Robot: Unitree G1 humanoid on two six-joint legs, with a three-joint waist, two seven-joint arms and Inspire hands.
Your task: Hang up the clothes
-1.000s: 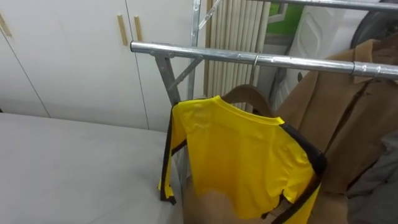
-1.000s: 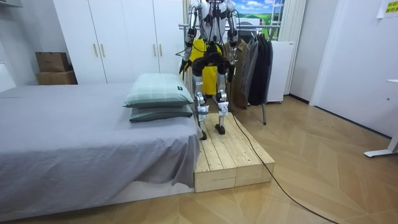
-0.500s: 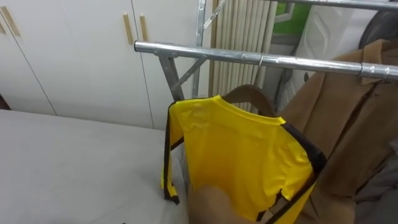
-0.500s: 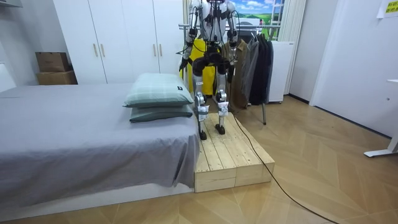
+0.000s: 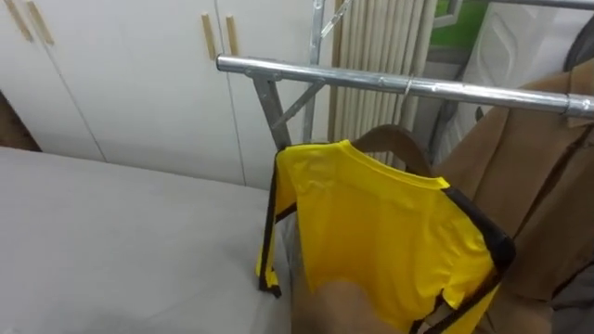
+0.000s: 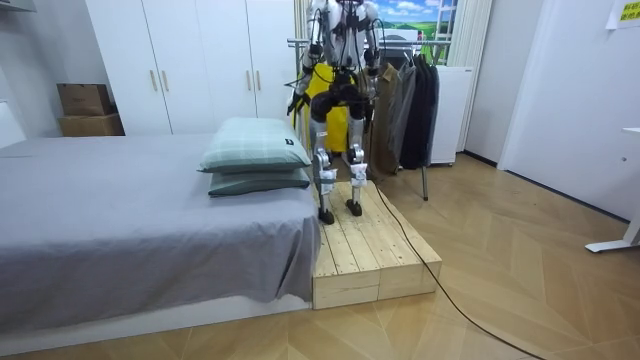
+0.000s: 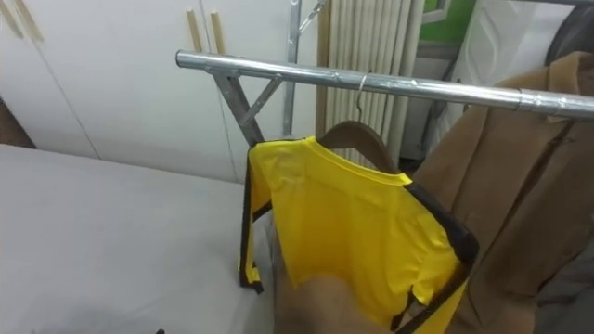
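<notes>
The yellow, black-trimmed shirt (image 5: 380, 232) hangs on a brown wooden hanger (image 5: 394, 139) from the silver metal rail (image 5: 371, 80), left of a tan coat (image 5: 548, 186). We judge it light and limp, best moved by the hanger's neck. Our left hand (image 6: 300, 98) is fully open; we cannot tell how our right hand (image 6: 372, 92) is set. Since a second ago only our view has shifted.

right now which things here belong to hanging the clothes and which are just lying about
Job: yellow shirt, wooden hanger under it, metal rail.
Lying about: brown coat, pillows, bed, cardboard boxes, wardrobe.
</notes>
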